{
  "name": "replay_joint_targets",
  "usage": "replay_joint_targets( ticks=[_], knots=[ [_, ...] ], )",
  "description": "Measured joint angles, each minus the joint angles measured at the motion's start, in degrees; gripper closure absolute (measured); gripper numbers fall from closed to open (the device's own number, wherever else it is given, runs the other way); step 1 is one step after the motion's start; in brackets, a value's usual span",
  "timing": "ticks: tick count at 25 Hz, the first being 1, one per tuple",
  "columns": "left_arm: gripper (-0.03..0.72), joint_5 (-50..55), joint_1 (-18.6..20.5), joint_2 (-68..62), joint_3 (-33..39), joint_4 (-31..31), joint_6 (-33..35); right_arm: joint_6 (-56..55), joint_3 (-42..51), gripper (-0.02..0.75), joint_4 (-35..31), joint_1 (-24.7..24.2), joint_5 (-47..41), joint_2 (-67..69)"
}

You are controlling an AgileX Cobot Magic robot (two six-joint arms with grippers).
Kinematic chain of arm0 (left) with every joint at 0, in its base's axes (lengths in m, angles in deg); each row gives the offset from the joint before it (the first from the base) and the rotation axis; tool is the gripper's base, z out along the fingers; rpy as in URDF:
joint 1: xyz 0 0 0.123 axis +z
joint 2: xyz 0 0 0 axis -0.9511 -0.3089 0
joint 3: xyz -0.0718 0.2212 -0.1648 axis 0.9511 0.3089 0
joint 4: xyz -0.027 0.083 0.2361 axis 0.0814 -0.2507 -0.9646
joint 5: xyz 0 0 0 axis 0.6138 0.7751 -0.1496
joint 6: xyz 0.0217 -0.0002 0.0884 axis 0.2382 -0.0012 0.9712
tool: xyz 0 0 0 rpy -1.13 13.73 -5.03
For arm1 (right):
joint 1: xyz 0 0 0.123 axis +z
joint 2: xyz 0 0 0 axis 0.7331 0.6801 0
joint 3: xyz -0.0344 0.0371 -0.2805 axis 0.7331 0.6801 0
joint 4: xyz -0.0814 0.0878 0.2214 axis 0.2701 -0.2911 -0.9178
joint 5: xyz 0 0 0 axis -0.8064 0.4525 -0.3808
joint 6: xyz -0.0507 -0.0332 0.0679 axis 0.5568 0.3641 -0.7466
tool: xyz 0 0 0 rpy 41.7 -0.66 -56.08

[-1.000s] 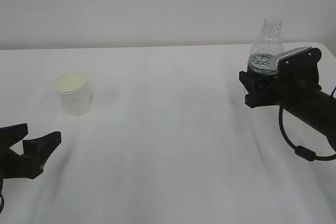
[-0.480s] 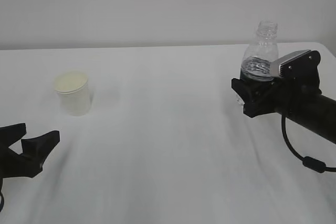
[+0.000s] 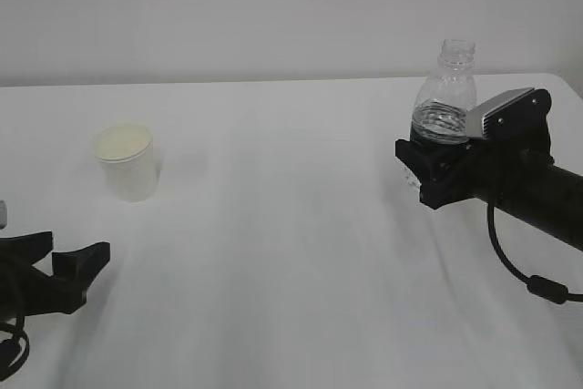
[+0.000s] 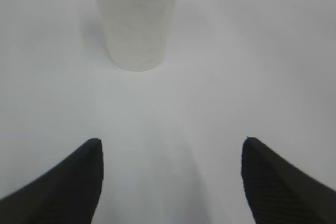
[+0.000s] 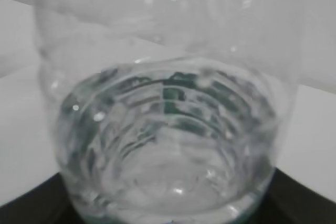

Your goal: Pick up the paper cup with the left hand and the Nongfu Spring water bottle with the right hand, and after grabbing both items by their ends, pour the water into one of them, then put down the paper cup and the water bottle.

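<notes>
One paper cup (image 3: 127,161), one water bottle (image 3: 445,94)

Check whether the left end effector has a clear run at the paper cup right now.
Probably yes: the left end effector is open, facing the upright paper cup, with only bare table between them.

Paper cup (image 3: 127,162) left, water bottle (image 3: 444,97) right
</notes>
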Motion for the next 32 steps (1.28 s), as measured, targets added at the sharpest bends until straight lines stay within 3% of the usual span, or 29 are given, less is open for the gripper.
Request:
replay_joint_targets(
  ticks=[32],
  knots=[
    [0.069, -0.13, 0.00, -12.66, -16.43, 0.47, 0.86, -2.02, 0.00, 0.263, 0.94, 0.00, 0.00, 0.00]
  ],
)
